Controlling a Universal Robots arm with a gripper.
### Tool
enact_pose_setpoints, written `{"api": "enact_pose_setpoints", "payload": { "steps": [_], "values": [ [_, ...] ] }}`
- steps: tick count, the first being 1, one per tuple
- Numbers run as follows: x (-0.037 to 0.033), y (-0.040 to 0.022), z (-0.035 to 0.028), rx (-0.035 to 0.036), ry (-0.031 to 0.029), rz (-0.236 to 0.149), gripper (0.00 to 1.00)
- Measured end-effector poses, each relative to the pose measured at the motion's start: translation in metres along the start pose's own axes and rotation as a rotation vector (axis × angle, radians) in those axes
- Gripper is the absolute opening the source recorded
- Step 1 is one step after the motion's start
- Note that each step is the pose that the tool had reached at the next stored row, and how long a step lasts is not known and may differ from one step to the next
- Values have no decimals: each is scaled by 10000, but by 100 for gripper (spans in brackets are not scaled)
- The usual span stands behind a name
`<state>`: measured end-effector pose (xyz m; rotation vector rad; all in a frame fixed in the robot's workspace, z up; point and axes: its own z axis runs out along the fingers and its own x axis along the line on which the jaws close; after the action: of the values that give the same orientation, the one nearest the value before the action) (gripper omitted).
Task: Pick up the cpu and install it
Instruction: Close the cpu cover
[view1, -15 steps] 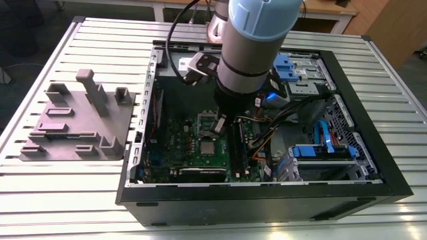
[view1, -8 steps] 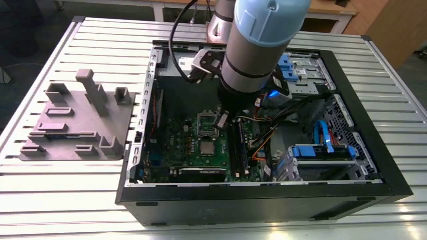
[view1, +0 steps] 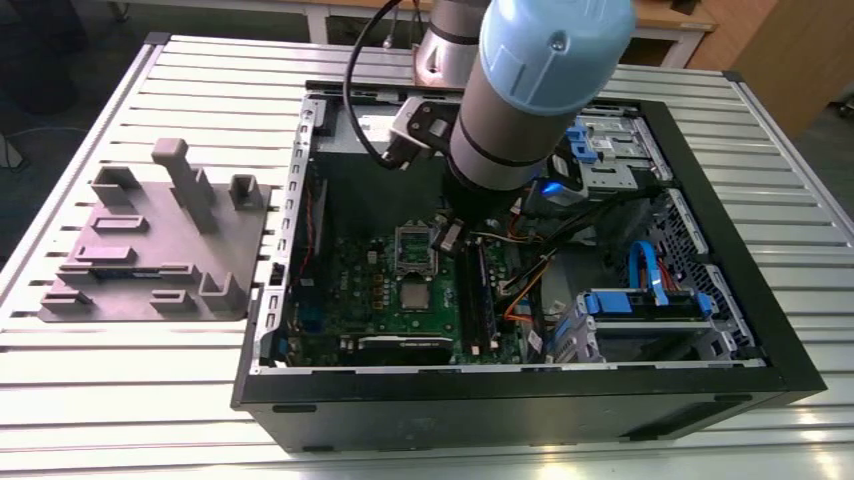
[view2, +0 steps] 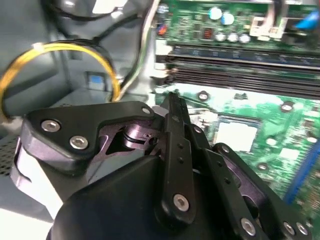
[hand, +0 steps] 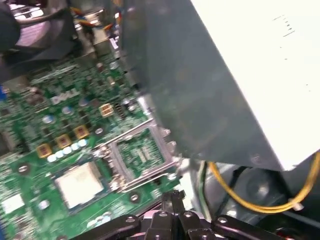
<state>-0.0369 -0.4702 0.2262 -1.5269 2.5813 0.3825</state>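
Exterior view: arm reaching down into an open computer case (view1: 527, 395) on a slatted desk (view1: 200, 400), with a grey moulded tray (view1: 154, 250) beside the case. The cpu (view1: 416, 294) sits flat on the green motherboard (view1: 387, 315); in both wrist views it (hand: 79, 183) lies beside the raised socket frame (hand: 137, 152). The gripper (view2: 172, 107) hovers over the board, fingers closed together with nothing between them.

A pale, dull metal top is seen on the cpu (hand: 80, 184), set in a glossy green circuit board (view1: 367, 290). The hand (view2: 172, 102) is matt black metal. The surface (view1: 160, 390) is ribbed, brushed aluminium.
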Motion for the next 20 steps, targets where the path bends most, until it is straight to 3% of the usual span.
{"api": "enact_pose_setpoints", "payload": {
  "steps": [3, 4, 6, 7, 10, 20],
  "values": [
    [-11, -3, 37, -11, -17, 1, 10],
    [-12, -3, 47, -25, -44, -2, 10],
    [-10, -3, 63, -96, -162, -18, 10],
    [-9, -4, 74, -120, -182, -60, 10],
    [-7, -6, 99, -172, -167, -239, 10],
    [-63, 22, 189, -194, -205, -245, 10]
  ]
}}
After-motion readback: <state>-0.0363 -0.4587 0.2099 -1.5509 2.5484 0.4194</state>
